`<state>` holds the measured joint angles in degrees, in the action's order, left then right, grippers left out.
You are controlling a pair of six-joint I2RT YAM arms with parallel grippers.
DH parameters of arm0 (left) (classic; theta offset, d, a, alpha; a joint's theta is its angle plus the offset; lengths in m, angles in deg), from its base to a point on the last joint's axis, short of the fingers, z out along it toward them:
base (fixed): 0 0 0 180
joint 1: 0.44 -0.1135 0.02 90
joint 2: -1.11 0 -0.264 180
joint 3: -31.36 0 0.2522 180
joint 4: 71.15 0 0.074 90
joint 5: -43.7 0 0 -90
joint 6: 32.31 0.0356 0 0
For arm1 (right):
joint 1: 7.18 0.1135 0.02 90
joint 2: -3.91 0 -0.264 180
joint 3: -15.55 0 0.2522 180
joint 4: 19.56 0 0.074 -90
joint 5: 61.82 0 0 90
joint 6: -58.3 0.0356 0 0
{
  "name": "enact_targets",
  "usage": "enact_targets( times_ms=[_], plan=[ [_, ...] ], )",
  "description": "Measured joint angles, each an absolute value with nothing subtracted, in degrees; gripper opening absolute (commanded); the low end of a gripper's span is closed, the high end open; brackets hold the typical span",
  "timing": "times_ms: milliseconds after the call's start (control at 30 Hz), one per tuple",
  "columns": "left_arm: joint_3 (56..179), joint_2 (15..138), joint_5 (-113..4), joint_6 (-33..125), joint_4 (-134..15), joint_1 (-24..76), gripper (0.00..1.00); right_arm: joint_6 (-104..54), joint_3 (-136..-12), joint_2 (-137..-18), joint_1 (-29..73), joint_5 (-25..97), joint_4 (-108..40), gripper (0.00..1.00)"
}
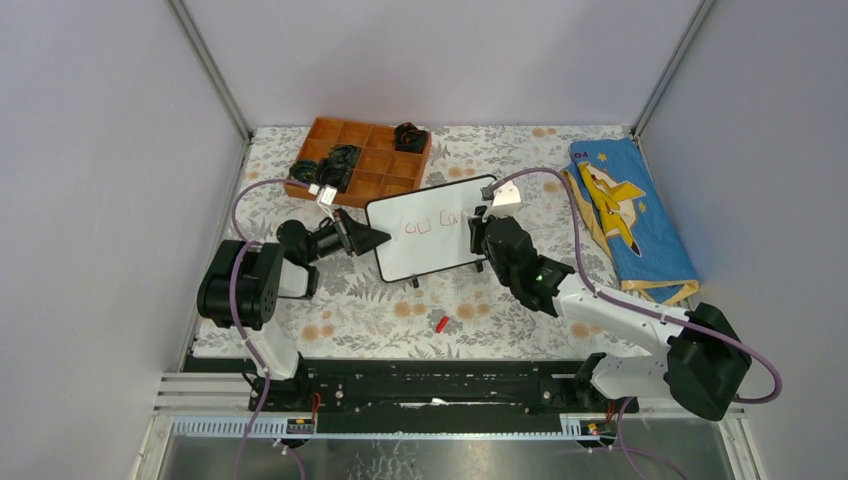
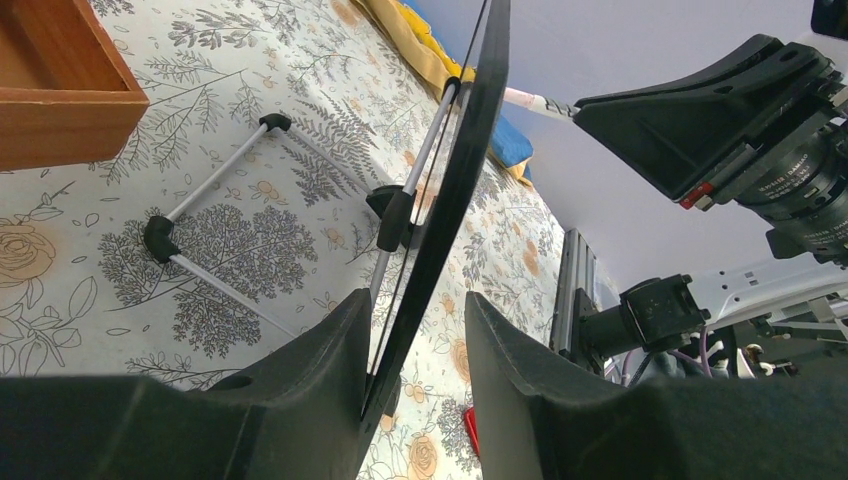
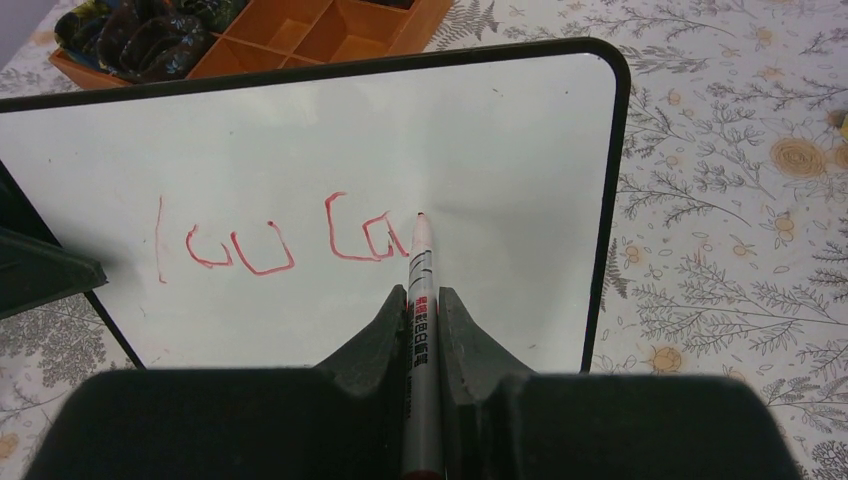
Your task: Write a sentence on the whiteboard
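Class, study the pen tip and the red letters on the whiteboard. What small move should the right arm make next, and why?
Probably pull the marker tip down the whiteboard to start the next letter. The right claw is shut on the marker, its tip sits just right of the sentence, which so far reads roughly "You Ca", and the left claw straddles the board's edge.

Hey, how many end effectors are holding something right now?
1. The left end effector is part open around the whiteboard's edge; the right end effector holds a marker.
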<state>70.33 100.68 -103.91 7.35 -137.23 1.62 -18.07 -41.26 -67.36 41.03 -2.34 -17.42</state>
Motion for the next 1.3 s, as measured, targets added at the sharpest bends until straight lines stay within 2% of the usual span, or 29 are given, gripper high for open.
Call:
enact_targets(
  times_ms=[900,1300],
  plan=[
    [70.33,100.68,-103.91,7.74,-137.03,1.77,0.47,-17.33,-42.37,-70.35,40.57,-1.68,-17.18,0.0],
    [70.33,100.68,-103.91,7.76,-137.01,1.77,0.47,-15.32,-38.81,-70.26,40.48,-1.03,-17.22,0.0]
  ],
)
